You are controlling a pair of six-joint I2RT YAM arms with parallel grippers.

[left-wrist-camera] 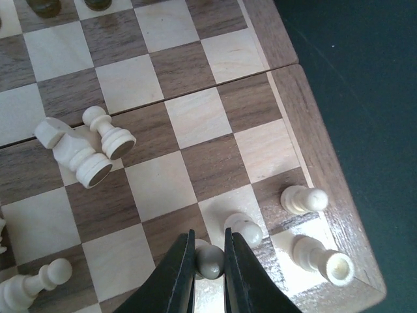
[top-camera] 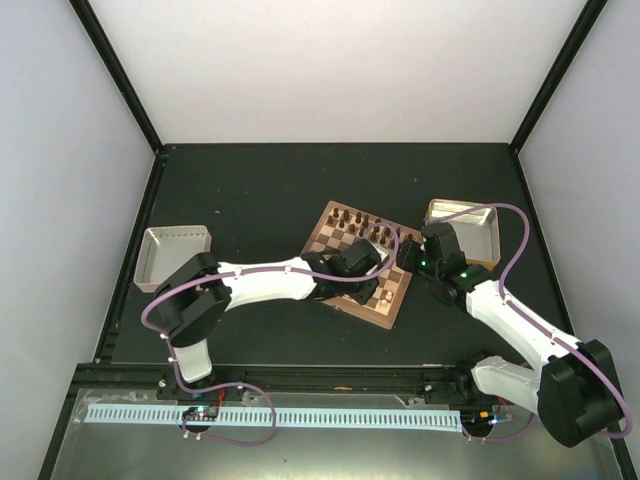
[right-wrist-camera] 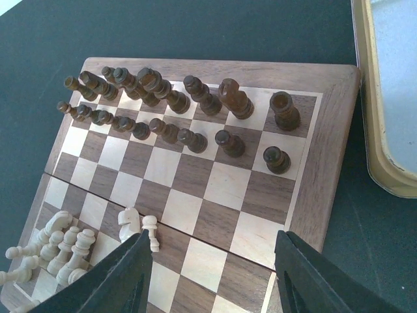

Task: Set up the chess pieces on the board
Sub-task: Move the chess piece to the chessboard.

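- Right under the left wrist lens, at 6 o'clock: the left gripper [left-wrist-camera: 209,238] is clenched on the round head of a cream pawn [left-wrist-camera: 209,261], low over the squares near the board's corner.
- Biggest thing out there is the dark table [top-camera: 250,190], with both arms reaching in toward its middle.
- The chessboard [right-wrist-camera: 225,186] lies angled at table centre, and its middle squares are mostly bare.
- Two plastic trays flank it. The left tray [top-camera: 175,255] is at 9 o'clock, well apart, and the right tray [top-camera: 470,228] is at 2 o'clock, just beside the board's edge.
- The right gripper [right-wrist-camera: 212,238] hangs spread wide and empty over the board's near side. Waiting its turn, I'd say.
- Dark chessmen [right-wrist-camera: 166,98] stand in two ranks along the far edge, 12 o'clock in the right wrist view. That side looks finished.
- Cream chessmen [right-wrist-camera: 55,248] sit bunched at 7 o'clock in that view, several tipped over.
- A cream knight [left-wrist-camera: 65,145] and a second pawn [left-wrist-camera: 107,130] lie on their sides, touching, at 9 o'clock in the left wrist view.
- Three corner pieces [left-wrist-camera: 303,199] sit at 4 o'clock there, all of them upright.
- The call: the cream side is being sorted, one pawn in hand. Next it needs setting upright and centred on its square, then the jaws released and a straight lift. Those loose neighbours just beside the fingers would topple at a nudge.
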